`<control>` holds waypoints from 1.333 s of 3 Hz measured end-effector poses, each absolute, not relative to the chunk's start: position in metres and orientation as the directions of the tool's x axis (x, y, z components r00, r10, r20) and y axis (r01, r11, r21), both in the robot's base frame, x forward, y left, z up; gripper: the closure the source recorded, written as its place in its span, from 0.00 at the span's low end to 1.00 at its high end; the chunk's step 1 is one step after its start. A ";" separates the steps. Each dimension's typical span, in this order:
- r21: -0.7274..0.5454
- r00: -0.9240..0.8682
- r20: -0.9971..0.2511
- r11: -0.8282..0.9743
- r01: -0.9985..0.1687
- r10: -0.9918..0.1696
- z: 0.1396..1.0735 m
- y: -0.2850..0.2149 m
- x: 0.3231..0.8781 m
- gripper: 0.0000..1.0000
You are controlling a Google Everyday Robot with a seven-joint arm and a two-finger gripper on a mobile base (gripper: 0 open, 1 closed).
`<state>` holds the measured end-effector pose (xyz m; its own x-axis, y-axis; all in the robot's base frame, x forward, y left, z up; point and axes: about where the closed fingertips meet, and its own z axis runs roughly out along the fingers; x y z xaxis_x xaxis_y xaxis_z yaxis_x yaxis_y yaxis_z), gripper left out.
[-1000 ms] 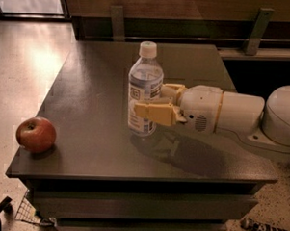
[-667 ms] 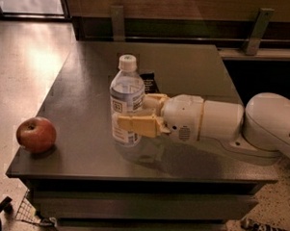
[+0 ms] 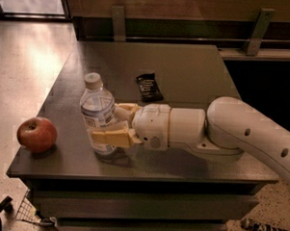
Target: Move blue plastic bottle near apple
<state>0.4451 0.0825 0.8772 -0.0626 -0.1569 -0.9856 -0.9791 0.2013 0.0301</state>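
While the gripper (image 3: 106, 121), reaching in from 3 o'clock, was clamped around the blue plastic bottle (image 3: 97, 109), the bottle was upright at the front-left part of the dark grey worktop (image 3: 185, 76). The apple (image 3: 36, 134) sat at the bottle's 9 o'clock, near but apart, by the worktop's left edge, and a black wrapper (image 3: 149, 87) lay at its 1 o'clock. Pale speckled floor (image 3: 27, 59) spread beyond at 10 o'clock.

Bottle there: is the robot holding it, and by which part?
Yes. The tool, near the front of the table, grips the bottle around its lower half.
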 end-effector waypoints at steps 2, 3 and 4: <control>0.030 -0.062 -0.986 0.201 -0.979 -0.157 0.878 0.083 0.445 1.00; 0.025 -0.053 -0.988 0.184 -0.983 -0.147 0.877 0.088 0.446 1.00; 0.025 -0.053 -0.988 0.184 -0.983 -0.147 0.878 0.088 0.446 1.00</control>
